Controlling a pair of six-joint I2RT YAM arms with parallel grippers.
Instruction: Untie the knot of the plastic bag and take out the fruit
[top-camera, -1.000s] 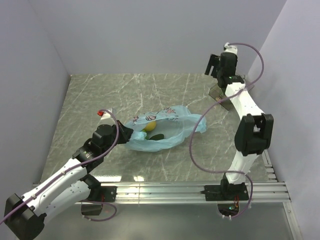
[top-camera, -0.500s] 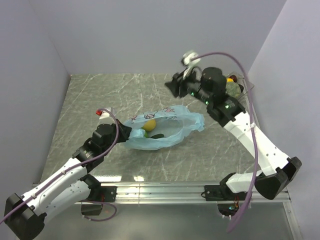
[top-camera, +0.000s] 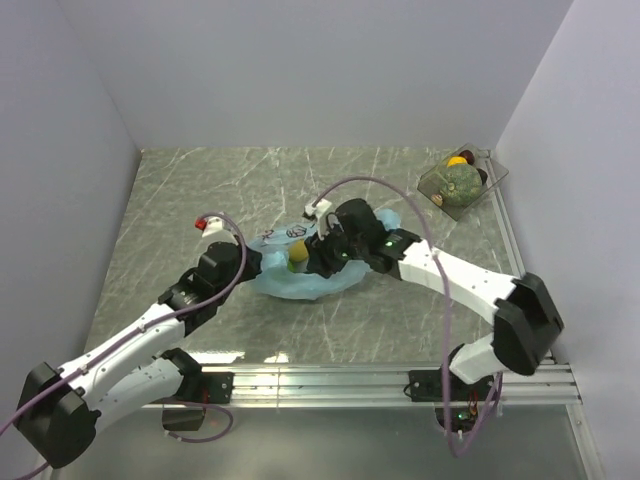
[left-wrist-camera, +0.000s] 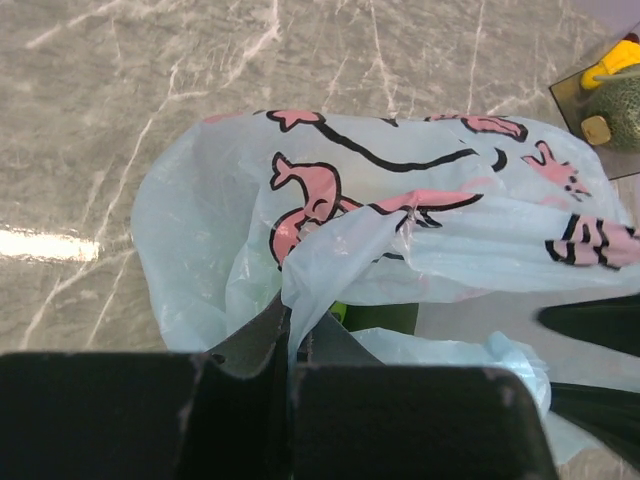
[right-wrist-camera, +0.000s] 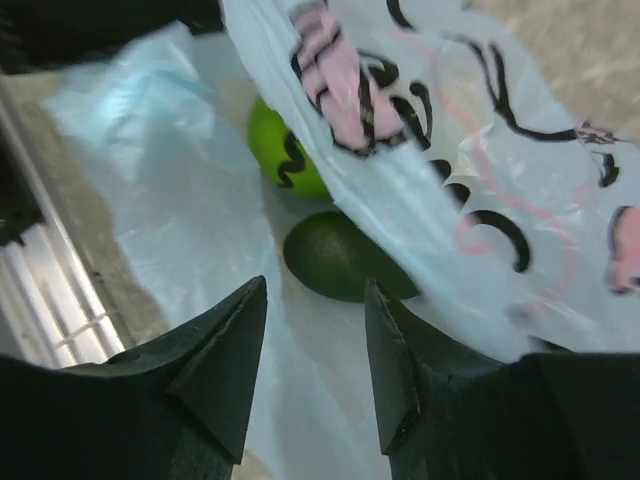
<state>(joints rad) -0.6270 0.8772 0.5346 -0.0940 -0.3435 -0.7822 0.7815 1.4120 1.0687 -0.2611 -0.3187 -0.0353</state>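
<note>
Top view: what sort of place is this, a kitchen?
Probably a robot test cell, not a kitchen: plain walls box in a marble-patterned table, and a metal rail at its near edge carries the left arm and right arm.

The thin light-blue plastic bag is crinkly and a bit see-through, with a soft shine on its folds. The dark green oval fruit looks smooth and a little shiny, and the bright green ball looks smooth too. The grey-green marble-look table top is smooth and glossy, with bright light spots. The right gripper has dull black plastic fingers. The grey-green round melon looks rough and dull. The clear hard plastic tray is shiny. The silver rail is ribbed metal.
</note>
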